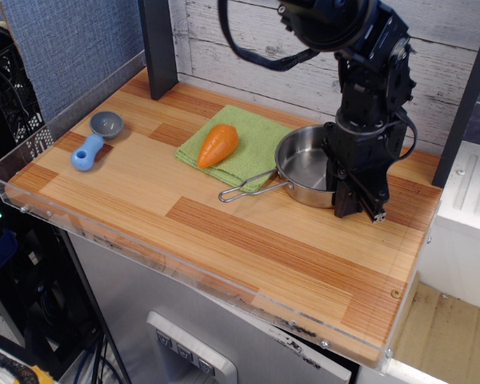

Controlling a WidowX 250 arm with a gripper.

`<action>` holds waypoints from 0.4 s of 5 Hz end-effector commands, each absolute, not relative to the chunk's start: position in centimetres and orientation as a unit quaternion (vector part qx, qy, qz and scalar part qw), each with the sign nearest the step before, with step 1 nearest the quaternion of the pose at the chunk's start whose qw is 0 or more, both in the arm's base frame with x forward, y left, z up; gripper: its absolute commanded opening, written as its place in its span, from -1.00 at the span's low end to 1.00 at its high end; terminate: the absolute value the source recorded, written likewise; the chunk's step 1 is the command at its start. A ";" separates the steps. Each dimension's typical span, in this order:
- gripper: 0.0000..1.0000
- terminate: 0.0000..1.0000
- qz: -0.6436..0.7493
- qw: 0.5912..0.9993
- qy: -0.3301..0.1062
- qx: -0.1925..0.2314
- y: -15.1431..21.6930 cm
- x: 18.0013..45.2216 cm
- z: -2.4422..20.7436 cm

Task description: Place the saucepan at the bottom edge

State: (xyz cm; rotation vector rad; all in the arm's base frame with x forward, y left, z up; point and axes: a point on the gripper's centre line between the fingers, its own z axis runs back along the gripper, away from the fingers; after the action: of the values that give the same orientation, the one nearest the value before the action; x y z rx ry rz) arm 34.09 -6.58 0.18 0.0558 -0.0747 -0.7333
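The shiny steel saucepan (306, 166) sits on the wood tabletop at the right back, partly on a green cloth, with its wire loop handle (246, 189) pointing to the front left. My black gripper (354, 200) comes down on the pan's right rim. Its jaws straddle the rim and look closed on it, though the contact itself is partly hidden by the fingers. The bottom edge (194, 276), a clear acrylic strip with bolts, runs along the front of the table, well away from the pan.
An orange carrot (218, 145) lies on the green cloth (252, 138) left of the pan. A grey-and-blue scoop (93, 142) lies at the far left. A black post (158, 48) stands at the back left. Clear acrylic walls line the table's left and right sides.
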 end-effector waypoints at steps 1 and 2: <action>-1.00 -1.00 -0.310 0.946 -0.091 0.029 -4.8 31.4 5.5; -1.00 -1.00 -0.237 0.965 -0.105 0.034 -2.8 31.1 8.8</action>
State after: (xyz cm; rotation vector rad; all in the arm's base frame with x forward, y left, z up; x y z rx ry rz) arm 31.31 -2.38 7.45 0.0566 -0.1488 -0.4658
